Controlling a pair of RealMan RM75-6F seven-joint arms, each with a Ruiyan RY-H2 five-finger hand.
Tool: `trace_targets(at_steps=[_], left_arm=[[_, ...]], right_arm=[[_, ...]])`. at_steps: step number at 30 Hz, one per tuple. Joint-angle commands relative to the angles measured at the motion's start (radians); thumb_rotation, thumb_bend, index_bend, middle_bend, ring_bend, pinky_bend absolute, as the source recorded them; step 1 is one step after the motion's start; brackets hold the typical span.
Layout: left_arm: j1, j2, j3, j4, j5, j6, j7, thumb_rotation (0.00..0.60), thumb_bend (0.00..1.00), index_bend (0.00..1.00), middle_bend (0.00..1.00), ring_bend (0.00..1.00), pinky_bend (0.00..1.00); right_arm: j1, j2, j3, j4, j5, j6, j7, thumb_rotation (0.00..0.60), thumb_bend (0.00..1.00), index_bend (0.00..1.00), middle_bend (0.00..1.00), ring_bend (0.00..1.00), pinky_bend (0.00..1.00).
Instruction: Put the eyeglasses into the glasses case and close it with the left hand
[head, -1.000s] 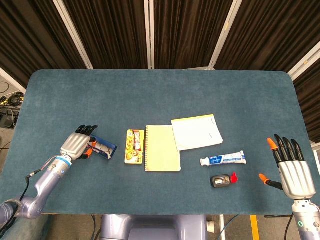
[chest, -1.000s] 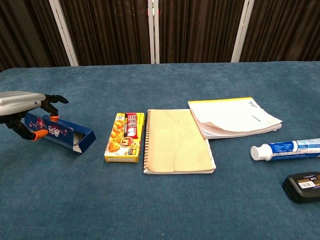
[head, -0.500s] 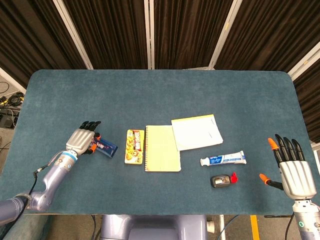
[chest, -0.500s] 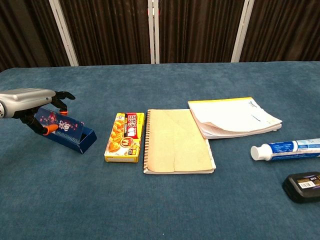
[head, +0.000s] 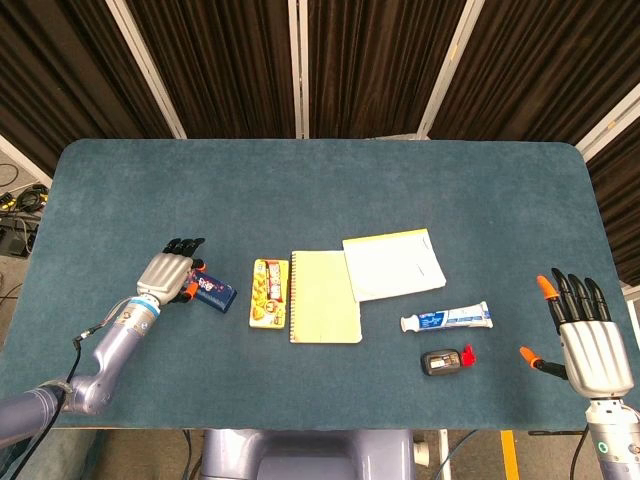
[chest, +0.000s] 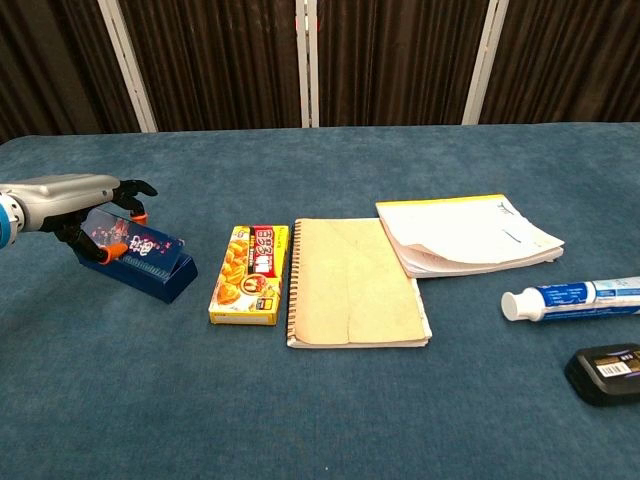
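The glasses case is a dark blue patterned box lying left of centre on the table; in the chest view the glasses case has its lid tilted up under my fingers. My left hand grips its left end, fingers curled over the lid and thumb against the near side; the chest view shows the left hand the same way. No eyeglasses are visible; the inside of the case is hidden. My right hand hovers at the table's right front edge, fingers spread, holding nothing.
Right of the case lie a yellow snack box, a tan spiral notebook and a white paper pad. Further right are a toothpaste tube and a small black device. The blue table has bare cloth at the back.
My left hand has moved right and further onto the case. The lid has swung down from wide open, and the case has shifted a little toward the snack box. The right hand stayed put.
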Motion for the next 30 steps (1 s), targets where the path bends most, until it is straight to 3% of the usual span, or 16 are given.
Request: trace_targets(at_steps=[1, 8, 14, 19, 30], left_arm=[[0.008, 0.009, -0.01, -0.005, 0.04, 0.023, -0.057, 0.6, 0.41, 0.0, 0.0, 0.0, 0.0], [0.018, 0.05, -0.018, -0.025, 0.102, 0.057, -0.13, 0.6, 0.41, 0.0, 0.0, 0.0, 0.0], [-0.008, 0.103, 0.025, -0.041, 0.088, -0.059, -0.107, 0.6, 0.33, 0.0, 0.0, 0.0, 0.0], [-0.022, 0.083, 0.044, -0.015, 0.077, -0.106, -0.098, 0.6, 0.19, 0.0, 0.0, 0.0, 0.0], [-0.019, -0.006, 0.044, 0.065, 0.111, -0.043, -0.093, 0.6, 0.19, 0.0, 0.0, 0.0, 0.0]], right_arm=[[0.0, 0.0, 0.001, 0.0, 0.001, 0.0, 0.001, 0.6, 0.0, 0.0, 0.0, 0.0, 0.0], [0.0, 0.0, 0.0, -0.001, 0.0, 0.0, -0.002, 0.6, 0.0, 0.0, 0.0, 0.0, 0.0], [0.0, -0.001, -0.001, -0.002, -0.001, 0.0, -0.004, 0.6, 0.0, 0.0, 0.0, 0.0, 0.0], [0.001, -0.002, -0.002, -0.001, 0.0, -0.002, -0.006, 0.6, 0.0, 0.0, 0.0, 0.0, 0.0], [0.003, -0.002, 0.0, 0.002, 0.007, -0.008, 0.0, 0.6, 0.0, 0.0, 0.0, 0.0, 0.0]])
